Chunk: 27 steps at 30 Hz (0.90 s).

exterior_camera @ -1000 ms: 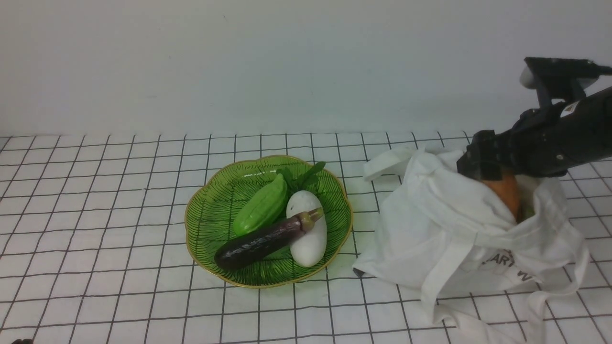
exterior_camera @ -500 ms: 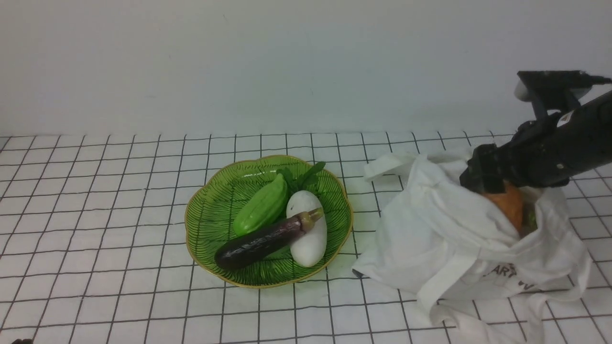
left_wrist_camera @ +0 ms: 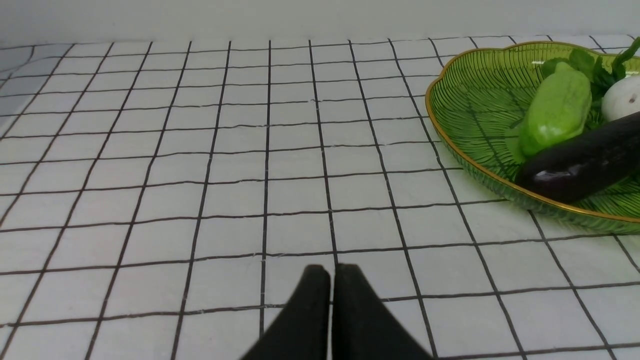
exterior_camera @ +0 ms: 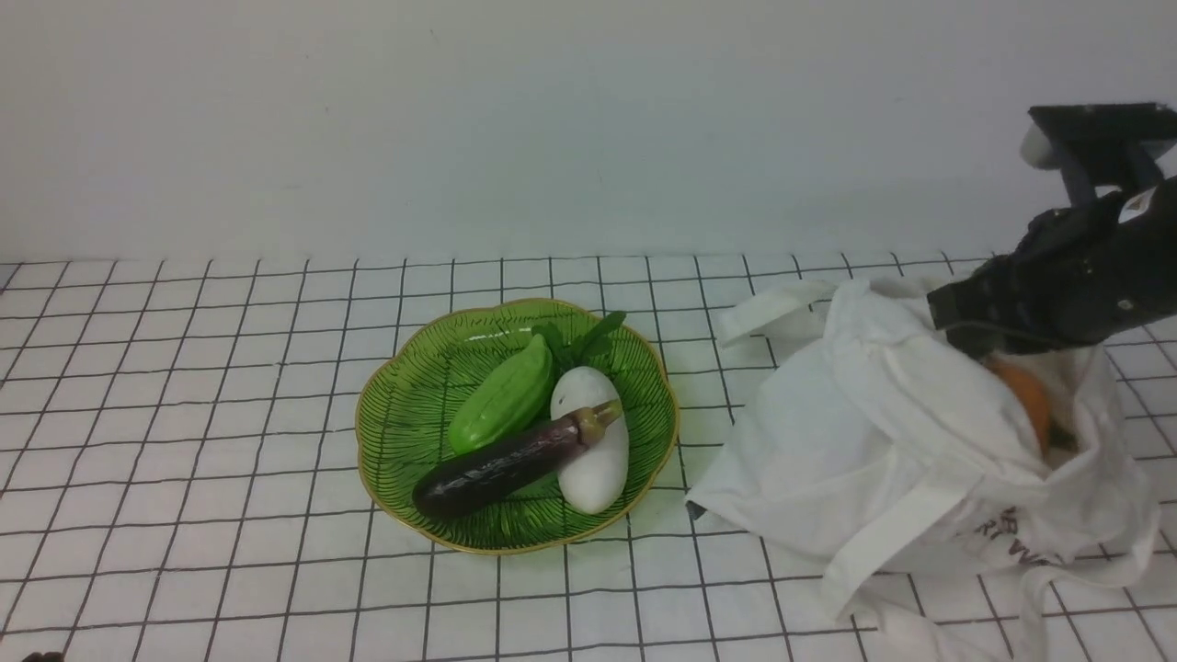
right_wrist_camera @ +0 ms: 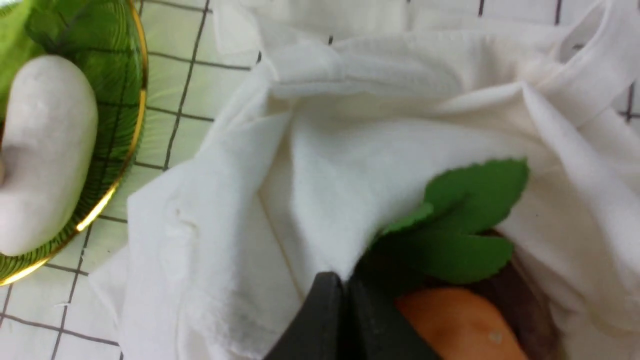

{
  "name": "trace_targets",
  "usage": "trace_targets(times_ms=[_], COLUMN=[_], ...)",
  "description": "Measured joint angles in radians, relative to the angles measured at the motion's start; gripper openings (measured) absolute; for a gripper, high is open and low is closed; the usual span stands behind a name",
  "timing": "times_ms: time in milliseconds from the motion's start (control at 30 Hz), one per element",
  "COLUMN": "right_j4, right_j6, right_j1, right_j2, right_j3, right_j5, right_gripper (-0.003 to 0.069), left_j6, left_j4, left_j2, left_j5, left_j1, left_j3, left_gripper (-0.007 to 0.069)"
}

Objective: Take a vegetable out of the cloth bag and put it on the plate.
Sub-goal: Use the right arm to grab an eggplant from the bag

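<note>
Left to right: your left pincer [left_wrist_camera: 330,275], pressed together over the worktop [left_wrist_camera: 200,175]. The plate [exterior_camera: 405,414] holds a long eggplant [exterior_camera: 501,464]. On the cloth bag [exterior_camera: 855,432] only "RT W" is legible. Your right pincer [right_wrist_camera: 345,285], pressed together, sits in the bag's mouth beside an orange vegetable [right_wrist_camera: 460,325] and a purple-brown sliver, seemingly the short eggplant [right_wrist_camera: 520,295].

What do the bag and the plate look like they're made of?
The cloth bag looks like soft matte white fabric, probably cotton: it slumps and creases. The plate looks hard and glossy, glazed ceramic or glass, judging by highlights and its gold rim; which, I cannot tell.
</note>
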Motion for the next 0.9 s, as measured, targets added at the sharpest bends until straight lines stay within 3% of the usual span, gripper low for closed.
trace_targets(times_ms=[233, 367, 500, 900], right_j4=[-0.034, -0.14, -0.234, -0.299], right_j6=[0.001, 0.054, 0.142, 0.226], right_j1=[0.0, 0.0, 0.0, 0.0], right_j2=[-0.085, -0.095, -0.046, 0.105], right_j3=[0.0, 0.0, 0.0, 0.0], right_j5=[0.015, 0.034, 0.039, 0.09], right_gripper=[-0.0007, -0.0007, -0.0007, -0.0007], left_j6=[0.0, 0.005, 0.005, 0.0], left_j4=[0.0, 0.0, 0.0, 0.0], left_j2=[0.0, 0.0, 0.0, 0.0], left_j5=[0.0, 0.0, 0.0, 0.0], left_j1=[0.0, 0.0, 0.0, 0.0], left_j3=[0.0, 0.0, 0.0, 0.0], left_gripper=[-0.0008, -0.0008, -0.0008, -0.0008])
